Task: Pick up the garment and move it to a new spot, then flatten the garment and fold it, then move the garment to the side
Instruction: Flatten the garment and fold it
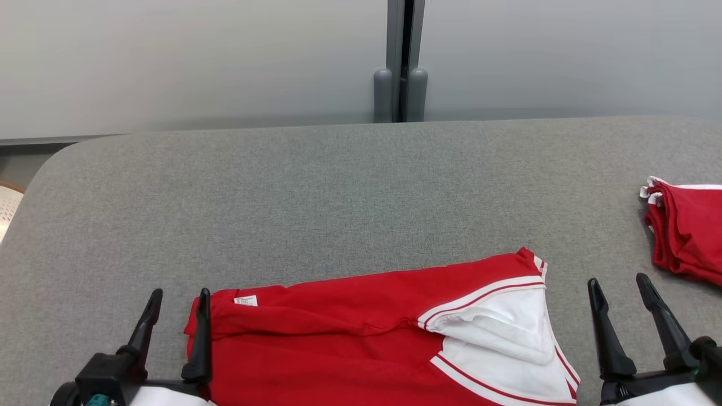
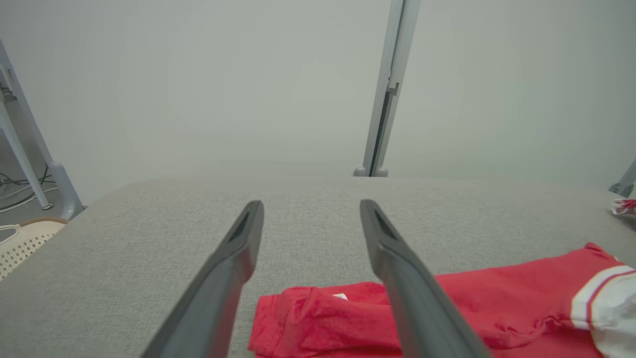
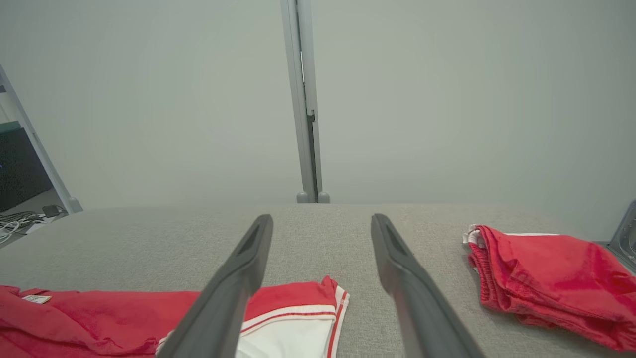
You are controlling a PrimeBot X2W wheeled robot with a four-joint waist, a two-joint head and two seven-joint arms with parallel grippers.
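Garment position: I see the garment (image 1: 350,332) lying on the gray table (image 1: 338,186) at the near edge, between the two grippers. It is red, with a white panel edged in red and white stripes at its right end. The lower part runs out of the head view.
Garment condition: It is spread wide but not flat. A long fold runs along the top edge, and the white panel is bunched up.
Tag: A small white tag (image 1: 245,300) sits near the garment's upper left corner.
Left gripper: The left gripper (image 1: 180,293) has its fingers spread apart and grasps nothing. In the head view, its inner finger lies across the garment's left edge. I cannot tell whether it touches the cloth.
Right gripper: The right gripper (image 1: 617,280) has its fingers spread apart and grasps nothing. It is over bare table, just beside the white panel.
Nearby item: A second pile of red cloth (image 1: 685,231) with white trim lies at the right edge of the table, well apart from the garment.
Open surface: The table beyond the garment is bare gray fabric up to its far edge.
Background: A gray post (image 1: 399,62) stands behind the far edge of the table, against a pale wall (image 1: 197,62).
Left side: A cream perforated basket (image 1: 8,206) sits below the table's left corner.
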